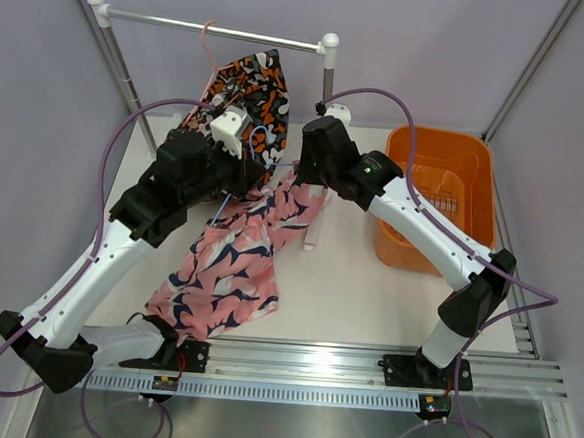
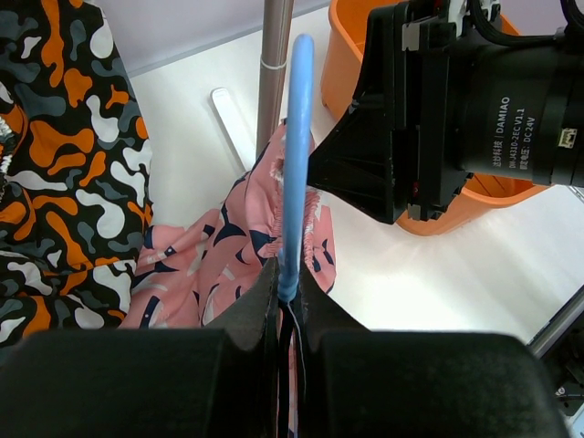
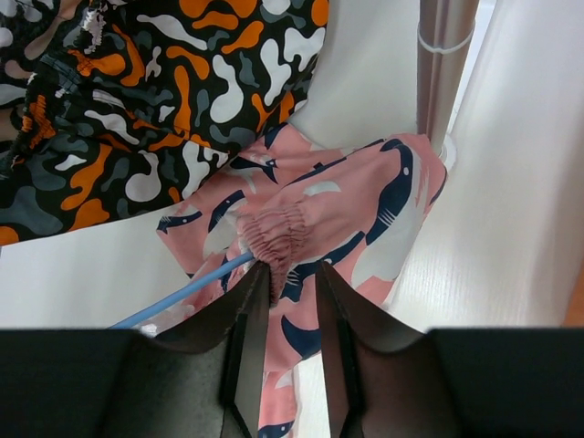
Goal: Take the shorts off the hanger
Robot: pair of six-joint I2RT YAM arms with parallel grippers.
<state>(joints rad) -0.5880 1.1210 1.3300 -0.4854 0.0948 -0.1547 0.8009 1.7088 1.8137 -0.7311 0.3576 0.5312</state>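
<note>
The left pincer is clamped tight on the lower end of a thin blue hanger, its two pads pressed together with only the blue bar between them. The hanger rises from the fingertips and runs into the gathered waistband of the pink shorts.

The right pincer meets the same garment from the other side. Its fingers stand only narrowly apart, and the puckered elastic of the waistband sits between the tips, with pink cloth trailing down through the gap. In the right wrist view the blue bar comes out of the waistband just to the left of these fingertips.

The two pincers sit close together over the middle of the tabletop, near the foot of the rack's upright pole. From that waistband the rest of the pink shorts slopes down and lies spread on the tabletop toward the arm bases.

The black shorts hang from the rail behind the left pincer, apart from both sets of fingers. An orange basket stands on the right.
</note>
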